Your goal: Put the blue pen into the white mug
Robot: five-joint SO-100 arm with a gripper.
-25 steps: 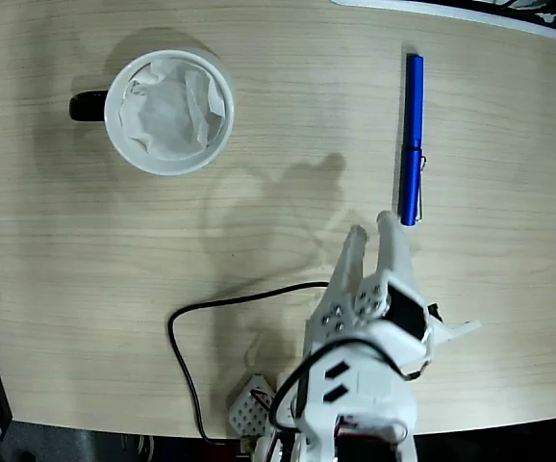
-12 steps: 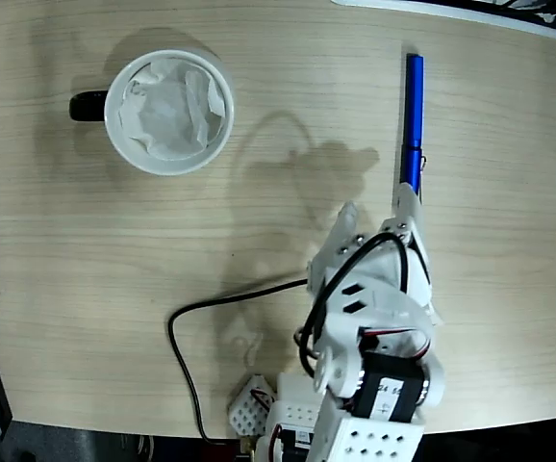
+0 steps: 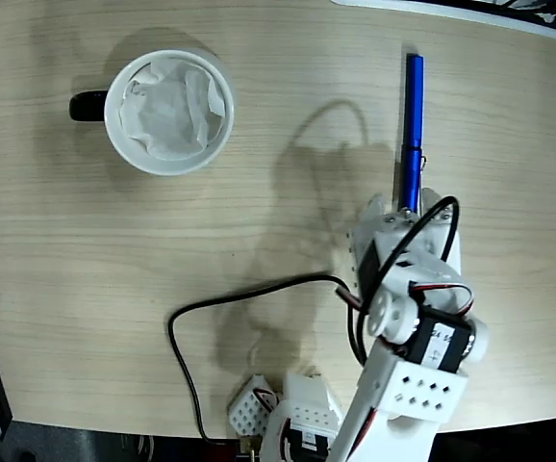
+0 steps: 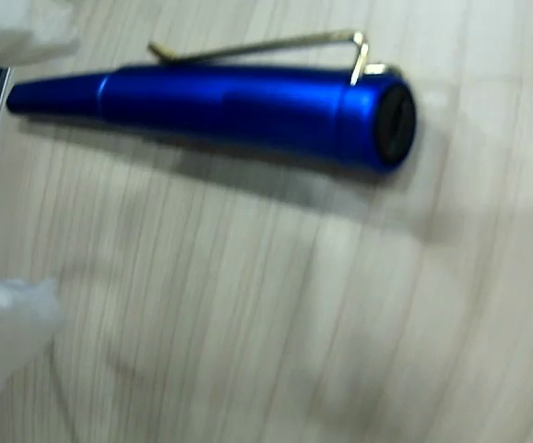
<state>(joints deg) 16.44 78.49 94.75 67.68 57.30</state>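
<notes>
Fixed overhead view: the blue pen (image 3: pixel 412 135) lies flat on the wooden table (image 3: pixel 288 106) in the upper right of the frame, its long axis nearly vertical, tip toward the top edge and clip end toward the bottom. Its lower end is covered by the head of the white arm, whose gripper (image 3: pixel 405 207) sits right over that end; the fingers are hidden beneath the arm's own body and wiring, so whether they are apart or together cannot be told. The white mug (image 3: pixel 169 112) stands in the upper left, black handle pointing toward the left edge, crumpled white paper inside; it is well apart from the pen, with a broad strip of bare tabletop between them crossed only by the arm's shadow. A black cable (image 3: pixel 222 310) loops across the lower centre of the frame, from the arm toward the bottom edge. A white-rimmed dark object (image 3: pixel 470 12) runs along the top right edge, just beyond the pen's tip.

Wrist view: the pen (image 4: pixel 220 100) stretches across the upper part of the frame, blunt black-capped end at right, tapered end at left, wire clip along its upper side, resting on the wood grain. A blurred white shape, possibly a fingertip, shows at the lower left edge, clear of the pen.
</notes>
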